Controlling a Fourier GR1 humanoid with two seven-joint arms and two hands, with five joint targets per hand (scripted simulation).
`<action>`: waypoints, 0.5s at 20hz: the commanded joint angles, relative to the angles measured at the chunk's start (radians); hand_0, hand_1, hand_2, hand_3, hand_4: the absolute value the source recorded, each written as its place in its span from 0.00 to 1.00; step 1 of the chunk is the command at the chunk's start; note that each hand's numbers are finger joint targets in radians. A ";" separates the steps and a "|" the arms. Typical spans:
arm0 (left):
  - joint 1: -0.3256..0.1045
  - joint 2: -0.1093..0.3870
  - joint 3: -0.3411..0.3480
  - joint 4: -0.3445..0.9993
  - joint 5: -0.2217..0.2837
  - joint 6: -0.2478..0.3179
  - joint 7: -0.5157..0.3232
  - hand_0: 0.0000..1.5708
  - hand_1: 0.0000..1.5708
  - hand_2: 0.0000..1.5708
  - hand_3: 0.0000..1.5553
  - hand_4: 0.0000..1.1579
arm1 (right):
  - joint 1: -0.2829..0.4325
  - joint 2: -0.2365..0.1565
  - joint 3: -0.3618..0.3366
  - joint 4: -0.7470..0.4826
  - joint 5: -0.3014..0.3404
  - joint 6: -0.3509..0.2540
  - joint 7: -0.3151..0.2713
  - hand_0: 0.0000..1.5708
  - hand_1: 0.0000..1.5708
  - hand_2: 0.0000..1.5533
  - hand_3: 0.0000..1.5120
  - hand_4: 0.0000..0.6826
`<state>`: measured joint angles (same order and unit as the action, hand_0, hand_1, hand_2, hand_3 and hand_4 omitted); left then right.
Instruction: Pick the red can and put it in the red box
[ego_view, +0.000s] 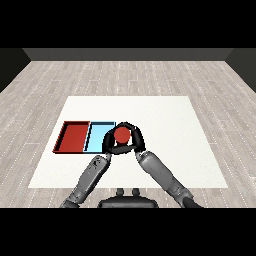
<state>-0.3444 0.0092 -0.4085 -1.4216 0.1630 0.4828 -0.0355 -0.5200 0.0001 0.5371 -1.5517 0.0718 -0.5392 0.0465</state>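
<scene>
**A:** Where's the small red cylindrical can (121, 134) right now?

**B:** At the right edge of the shallow light blue tray (96, 136), seen from above, with the black right hand (136, 138) curled round it. The black left hand (108, 145) is bunched against the can's other side, fingers curled; whether it truly grips or only rests there I can't tell. I also can't tell whether the can sits on the white counter (165, 125) or hangs just above it.

**A:** So the step in hand is the carry?

**B:** No, I'd judge it's the handover from the right hand to the left. The shallow red rectangular tray (70, 137) lies just beyond the blue one, touching it, further to the robot's left. To do the carry well afterwards: lift enough to clear both tray walls, keep the can upright, travel left across the blue tray without stopping, and lower it over the middle of the red floor before uncurling. The left hand lies along that path, so it should move with the can once the right hand lets go.

**A:** Any label or brand to read?

**B:** None visible. Only the can's plain red top shows, and the trays carry no writing.
</scene>
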 joint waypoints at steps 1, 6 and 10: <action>0.012 -0.009 0.017 -0.038 0.005 0.001 -0.027 1.00 1.00 0.99 0.96 0.89 | -0.003 0.000 -0.007 -0.008 0.022 0.012 0.061 0.00 0.00 0.00 0.00 0.00; 0.032 -0.006 0.035 -0.077 -0.022 -0.014 -0.011 1.00 1.00 0.99 0.96 0.89 | -0.038 0.000 -0.032 -0.052 0.105 0.058 0.179 0.00 0.00 0.00 0.00 0.00; 0.037 -0.009 0.007 -0.080 -0.075 0.007 -0.001 1.00 1.00 1.00 0.96 0.98 | 0.051 0.000 -0.041 -0.076 0.110 0.086 0.106 0.00 0.00 0.00 0.00 0.00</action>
<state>-0.3159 0.0060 -0.3889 -1.4679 0.1376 0.4718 -0.0610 -0.5105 -0.0001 0.5077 -1.5808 0.1430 -0.4776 0.1339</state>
